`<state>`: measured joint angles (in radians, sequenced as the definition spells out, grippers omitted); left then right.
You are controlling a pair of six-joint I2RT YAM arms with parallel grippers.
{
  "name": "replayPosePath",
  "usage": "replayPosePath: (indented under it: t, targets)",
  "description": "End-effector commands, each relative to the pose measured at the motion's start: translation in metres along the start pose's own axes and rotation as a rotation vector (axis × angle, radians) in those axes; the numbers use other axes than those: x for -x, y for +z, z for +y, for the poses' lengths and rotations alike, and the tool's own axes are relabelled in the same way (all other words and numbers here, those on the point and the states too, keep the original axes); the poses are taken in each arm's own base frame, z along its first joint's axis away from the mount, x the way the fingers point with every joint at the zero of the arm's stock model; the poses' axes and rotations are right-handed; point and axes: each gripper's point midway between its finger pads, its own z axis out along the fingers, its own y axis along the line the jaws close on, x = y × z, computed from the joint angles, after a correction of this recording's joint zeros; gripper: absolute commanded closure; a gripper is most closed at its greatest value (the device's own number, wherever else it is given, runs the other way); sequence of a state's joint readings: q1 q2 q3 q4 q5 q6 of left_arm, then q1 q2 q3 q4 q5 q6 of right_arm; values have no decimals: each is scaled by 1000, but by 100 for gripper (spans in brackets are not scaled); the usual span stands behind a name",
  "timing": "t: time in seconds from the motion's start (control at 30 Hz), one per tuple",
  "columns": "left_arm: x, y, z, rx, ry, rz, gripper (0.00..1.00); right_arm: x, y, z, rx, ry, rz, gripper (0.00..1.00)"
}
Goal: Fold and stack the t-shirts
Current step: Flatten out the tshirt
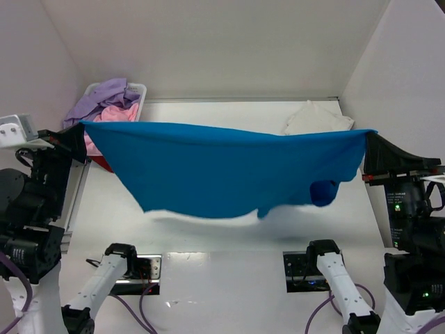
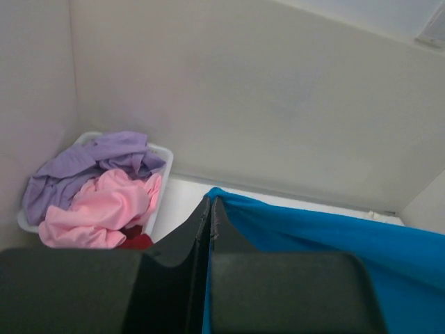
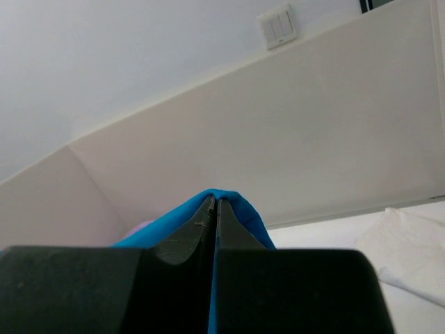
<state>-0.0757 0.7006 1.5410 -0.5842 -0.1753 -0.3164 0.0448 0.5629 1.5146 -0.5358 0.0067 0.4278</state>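
Left end effector (image 2: 211, 200) and right end effector (image 3: 214, 201), both closed, pinch opposite corners of the blue t-shirt (image 1: 222, 167) hanging between them.

Overhead; wrist close-ups; shared blue t-shirt (image 1: 222, 167)

**Overhead view.** A flat white matte table (image 1: 229, 285) lies under even, diffuse light. Plain white panels enclose it: a back wall (image 1: 222, 49) at 12 o'clock, a left wall (image 1: 28, 62) at 9 o'clock and a right wall (image 1: 407, 76) at 3 o'clock. A white plastic basket (image 1: 141, 89) stands in the corner at 10 o'clock. Two dark rectangular plates (image 1: 147, 266) are set into the table at 7 and 5 o'clock.

**Right wrist view.** Above the panels, a pale room wall (image 3: 104, 56) carries a white switch plate (image 3: 277, 26) at 1 o'clock.
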Motion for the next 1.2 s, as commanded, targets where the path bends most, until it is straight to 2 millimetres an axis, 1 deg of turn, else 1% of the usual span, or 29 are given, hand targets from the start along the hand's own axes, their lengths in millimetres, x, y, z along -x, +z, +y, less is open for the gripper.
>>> replayPosePath:
  t: [0.0,0.1,0.13,0.17,0.2,0.23,0.27,0.33,0.37,0.4,0.43,0.47,0.5,0.53,0.57,0.6,0.63,0.7,0.73,0.77,0.8,0.83,0.87,0.9,0.97,1.0,1.03,1.1,1.17]
  targets:
    - [-8,11,8,45,23,28,100,-8,1,-7,-37,-20,42,100]
    - [-11,30,8,56,35,32,100,-23,22,-15,-51,-21,71,100]
    - [-13,33,8,58,37,41,100,-28,27,-18,-56,-21,81,100]
    - [-20,41,9,62,40,57,100,-34,33,-20,-60,-21,90,100]
    - [-19,45,8,61,39,51,100,-40,38,-26,-76,-30,102,100]
    - [-31,51,10,68,44,82,100,-49,47,-30,-86,-31,122,100]
    - [-31,59,9,66,52,77,100,-62,57,-37,-100,-40,153,100]
    - [-49,76,11,74,59,112,100,-77,69,-45,-104,-50,163,100]
    - [-57,80,12,78,61,128,100,-88,78,-51,-113,-50,184,100]
    - [-62,84,13,80,63,138,100,-91,79,-54,-124,-51,181,100]
    - [-76,92,15,86,68,165,100,-108,85,-63,-140,-61,219,100]
    - [-76,96,14,86,68,164,100,-115,88,-67,-144,-61,227,100]
    - [-81,97,15,87,69,169,100,-126,90,-72,-157,-61,254,100]
    - [-94,104,18,92,72,191,100,-131,91,-75,-157,-61,255,100]
    - [-107,110,20,96,76,209,100,-152,93,-85,-168,-62,279,100]
    - [-113,114,23,108,79,220,100,-151,93,-87,-178,-63,274,100]
    - [-118,114,24,110,81,231,100,-162,93,-93,-185,-64,288,100]
    - [-136,124,26,118,87,263,100,-175,94,-101,-204,-66,309,100]
    - [-139,130,28,127,88,264,100,-184,96,-106,-210,-66,320,100]
    - [-145,129,30,130,91,277,100,-190,96,-110,-222,-68,325,100]
    - [-155,134,31,133,94,292,100,-191,99,-111,-220,-68,322,100]
    - [-158,140,31,134,94,293,100,-196,104,-113,-220,-68,322,100]
    - [-166,147,32,137,96,306,100,-197,111,-113,-220,-57,315,100]
    - [-172,150,33,140,99,323,100,-203,114,-117,-228,-58,333,100]
    - [-187,159,37,154,118,354,100,-210,129,-120,-234,-58,346,100]
    - [-186,163,37,153,117,348,100,-213,133,-122,-236,-67,355,100]
    - [-193,168,38,156,119,360,100,-215,140,-125,-246,-70,352,100]
    - [-197,170,36,147,118,371,100,-216,143,-126,-244,-70,347,100]
    - [-204,177,35,140,117,378,100,-228,147,-133,-263,-72,366,100]
